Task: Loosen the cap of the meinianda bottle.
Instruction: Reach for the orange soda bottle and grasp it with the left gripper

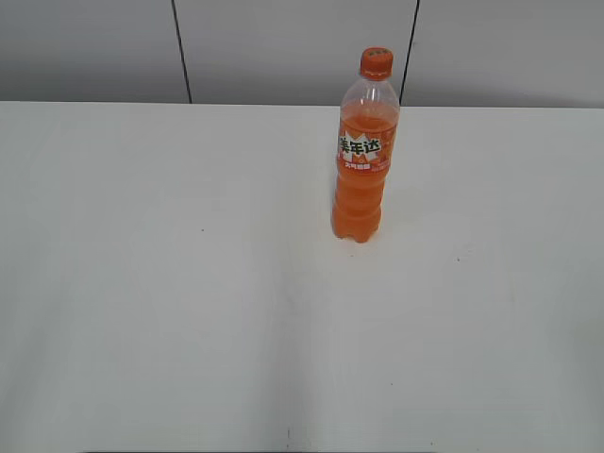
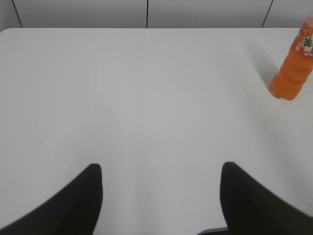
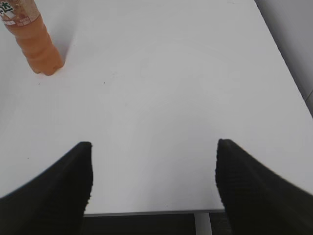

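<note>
A: Where does the meinianda bottle [image 1: 360, 160] stand?

B: Upright on the white worktop [image 1: 189, 283], toward the far edge and a little right of the middle in the exterior view. The cap [image 1: 376, 62] sits on top, apparently screwed on. Nothing touches the bottle.

A: And the tools?

B: Neither shows in the exterior view. The left tool [image 2: 161, 196] is spread wide and empty over bare worktop, with the bottle well off at the upper right of its wrist view. The right tool [image 3: 154, 186] is likewise spread and empty near the front edge, the bottle well apart at its upper left.

A: So the step in hand is the approach?

B: I judge so; nothing has begun on the bottle. To do it well, one tool should take the body around the label [image 1: 364, 149], squarely and firmly enough that it cannot spin or tip, but not so hard that the soft plastic buckles.

A: And the cap?

B: The other tool should come down from above, centred on the ribbed sides, close fully before turning, and twist without pushing sideways, since a tall, narrow bottle topples easily.
</note>
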`<act>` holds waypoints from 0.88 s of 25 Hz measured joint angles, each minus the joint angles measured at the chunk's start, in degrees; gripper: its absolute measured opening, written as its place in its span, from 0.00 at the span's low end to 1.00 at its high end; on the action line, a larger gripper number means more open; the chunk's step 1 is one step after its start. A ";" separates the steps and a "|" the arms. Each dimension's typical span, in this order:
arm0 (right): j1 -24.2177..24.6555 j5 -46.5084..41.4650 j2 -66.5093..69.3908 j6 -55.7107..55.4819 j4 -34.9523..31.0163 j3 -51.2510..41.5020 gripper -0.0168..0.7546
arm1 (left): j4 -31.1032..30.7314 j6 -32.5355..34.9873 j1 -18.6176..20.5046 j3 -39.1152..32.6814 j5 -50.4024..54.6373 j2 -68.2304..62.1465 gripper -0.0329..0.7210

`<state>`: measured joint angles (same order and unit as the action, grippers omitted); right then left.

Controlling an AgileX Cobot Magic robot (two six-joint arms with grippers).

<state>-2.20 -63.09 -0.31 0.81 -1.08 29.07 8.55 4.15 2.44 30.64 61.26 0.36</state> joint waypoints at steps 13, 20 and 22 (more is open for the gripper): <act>0.00 0.00 0.00 0.00 0.00 0.00 0.78 | 0.00 0.00 0.00 0.00 0.00 0.00 0.66; 0.00 0.00 0.00 0.00 0.00 0.00 0.78 | 0.00 0.00 0.00 0.00 -0.07 0.00 0.66; 0.00 0.00 0.00 0.00 0.00 0.00 0.78 | 0.00 0.00 0.00 0.50 -1.15 0.00 0.66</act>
<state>-2.20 -63.09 -0.31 0.81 -1.08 29.07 8.55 4.15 2.44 31.14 60.12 0.36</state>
